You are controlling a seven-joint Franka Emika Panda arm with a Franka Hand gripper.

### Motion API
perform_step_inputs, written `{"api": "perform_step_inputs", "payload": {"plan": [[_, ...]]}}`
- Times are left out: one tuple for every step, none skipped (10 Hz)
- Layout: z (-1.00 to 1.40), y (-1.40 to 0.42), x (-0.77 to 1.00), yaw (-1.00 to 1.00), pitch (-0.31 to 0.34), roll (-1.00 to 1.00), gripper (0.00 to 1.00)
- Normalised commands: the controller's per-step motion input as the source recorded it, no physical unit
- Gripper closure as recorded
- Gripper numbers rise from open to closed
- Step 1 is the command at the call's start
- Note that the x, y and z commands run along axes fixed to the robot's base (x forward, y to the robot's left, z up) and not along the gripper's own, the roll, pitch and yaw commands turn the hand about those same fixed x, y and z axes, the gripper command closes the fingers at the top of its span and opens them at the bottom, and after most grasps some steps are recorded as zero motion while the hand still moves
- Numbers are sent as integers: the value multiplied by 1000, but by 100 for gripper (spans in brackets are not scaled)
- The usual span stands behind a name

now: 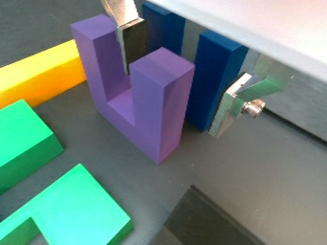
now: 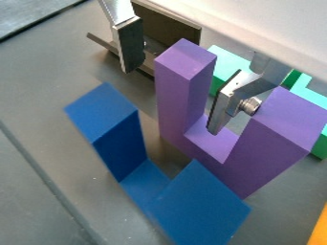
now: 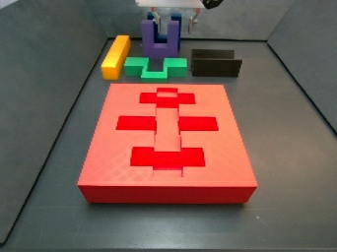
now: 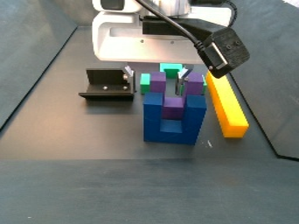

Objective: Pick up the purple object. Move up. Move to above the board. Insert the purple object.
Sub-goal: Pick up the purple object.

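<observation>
While hand (image 2: 179, 78) straddles purple object (image 2: 236, 134), blue block (image 2: 128, 144) adjoins.

Wrist view. The gripper (image 2: 179, 80) straddles one upright prong of the purple object (image 2: 224, 124), one silver finger (image 2: 128, 38) on each side (jaws apart; pad contact cannot be judged). A blue U-shaped block (image 2: 147, 172) stands just beside it, and a green block (image 2: 255, 75) shows behind.

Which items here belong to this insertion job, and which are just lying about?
Job: purple object, fingers straddling one prong low at the floor's far end; board.
Lying about: blue block, green block, yellow bar, fixture.
</observation>
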Motion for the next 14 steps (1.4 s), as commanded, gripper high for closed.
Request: {"api": "perform_step_inputs", "payload": {"plan": [[0, -109, -49, 0, -36, 0, 0], [-23, -40, 0, 0, 0, 13, 0], [-43, -220, 0, 0, 0, 61, 0], [0, 23, 0, 0, 0, 0, 0], [0, 169, 54, 0, 26, -31, 0], [0, 157, 26, 0, 24, -50, 0], [0, 49, 0, 0, 4, -13, 0], [0, 0, -17, 0, 0, 0, 0], [0, 0, -20, 0, 0, 4, 0], [0, 0, 0, 0, 0, 0, 0], [0, 0, 0, 0, 0, 0, 100], [0, 0, 0, 0, 0, 0, 100], [0, 0, 0, 0, 0, 0, 100], [0, 0, 0, 0, 0, 0, 100]]}}
